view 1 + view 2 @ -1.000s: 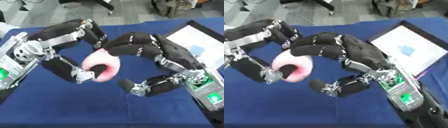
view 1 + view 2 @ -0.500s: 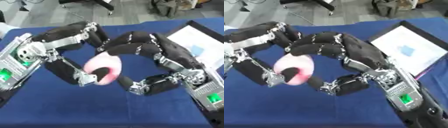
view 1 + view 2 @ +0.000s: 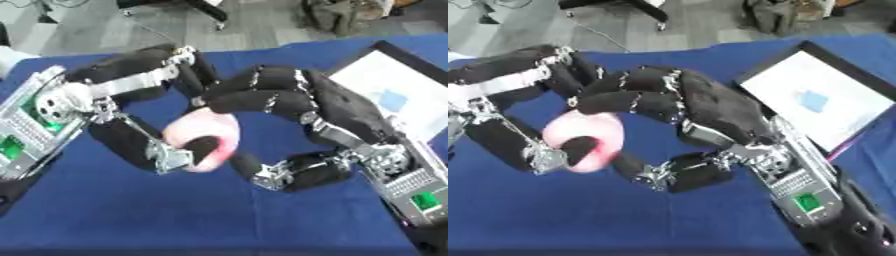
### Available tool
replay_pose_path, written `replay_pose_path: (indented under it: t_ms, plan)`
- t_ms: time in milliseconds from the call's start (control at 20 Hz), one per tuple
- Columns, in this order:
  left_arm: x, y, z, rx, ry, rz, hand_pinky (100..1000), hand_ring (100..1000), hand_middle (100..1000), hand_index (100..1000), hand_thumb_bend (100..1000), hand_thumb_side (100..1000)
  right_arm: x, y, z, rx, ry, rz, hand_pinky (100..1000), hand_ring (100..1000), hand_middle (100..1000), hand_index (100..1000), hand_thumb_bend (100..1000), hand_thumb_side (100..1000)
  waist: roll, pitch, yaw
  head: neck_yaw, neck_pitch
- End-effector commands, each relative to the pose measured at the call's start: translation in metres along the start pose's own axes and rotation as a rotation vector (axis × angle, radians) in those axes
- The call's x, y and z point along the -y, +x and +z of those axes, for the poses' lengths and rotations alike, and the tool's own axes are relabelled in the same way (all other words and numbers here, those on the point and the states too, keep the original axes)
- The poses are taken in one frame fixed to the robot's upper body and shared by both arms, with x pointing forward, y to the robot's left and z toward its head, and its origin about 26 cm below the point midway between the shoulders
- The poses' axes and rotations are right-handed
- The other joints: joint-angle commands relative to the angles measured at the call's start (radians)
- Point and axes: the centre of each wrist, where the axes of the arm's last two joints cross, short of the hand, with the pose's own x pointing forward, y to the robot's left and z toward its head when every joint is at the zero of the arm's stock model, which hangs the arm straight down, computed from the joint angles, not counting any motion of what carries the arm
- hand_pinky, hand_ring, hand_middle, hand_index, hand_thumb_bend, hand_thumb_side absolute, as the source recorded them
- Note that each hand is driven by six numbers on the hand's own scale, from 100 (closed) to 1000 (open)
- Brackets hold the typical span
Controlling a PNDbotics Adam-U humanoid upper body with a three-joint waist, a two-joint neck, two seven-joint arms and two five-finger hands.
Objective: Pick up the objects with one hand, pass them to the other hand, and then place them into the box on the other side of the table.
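Observation:
A soft pink ring-shaped object (image 3: 203, 131) hangs above the blue table (image 3: 105, 215) near the middle. My left hand (image 3: 131, 85) comes in from the left. Its fingers arch over the top of the pink object and its thumb pokes into the hole. My right hand (image 3: 341, 110) reaches in from the right, its fingers curled over the top of the same object beside the left fingers. The right thumb touches the object's lower right side. The back of the object is hidden by both hands.
A box (image 3: 850, 115) with a dark rim and white inside lies at the right edge of the table, with a small blue thing (image 3: 813, 101) in it. Beyond the far table edge is grey floor with chair legs.
My right hand's thumb has drawn in closer under the pink object and its fingers have settled over the top. The left hand keeps its hold and has barely shifted.

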Motion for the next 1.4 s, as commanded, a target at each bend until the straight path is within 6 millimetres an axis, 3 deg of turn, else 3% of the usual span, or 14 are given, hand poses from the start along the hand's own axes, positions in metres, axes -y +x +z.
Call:
replay_pose_path:
  t_ms: [50,850,1400]
  plan:
    - [-0.012,0.0081,-0.0021,0.034,0.019,-0.036,721,440,361,376,100,265,0.0013,-0.0001,0.0005,-0.012,0.017,0.018,759,756,803,886,152,100,-0.002,-0.017,0.002,-0.002,-0.002]
    - [-0.0127,0.0084,-0.0025,0.048,0.03,0.0,724,440,361,376,100,267,-0.0054,-0.0038,0.0084,-0.039,0.027,0.029,744,747,792,878,153,100,0.001,-0.017,0.004,-0.01,-0.002]
    - [-0.0115,0.0098,-0.0086,0.078,0.008,0.028,725,441,361,376,100,267,-0.0068,-0.0058,0.0062,-0.057,-0.01,0.085,682,678,724,830,146,100,0.003,-0.018,0.008,-0.014,-0.002]
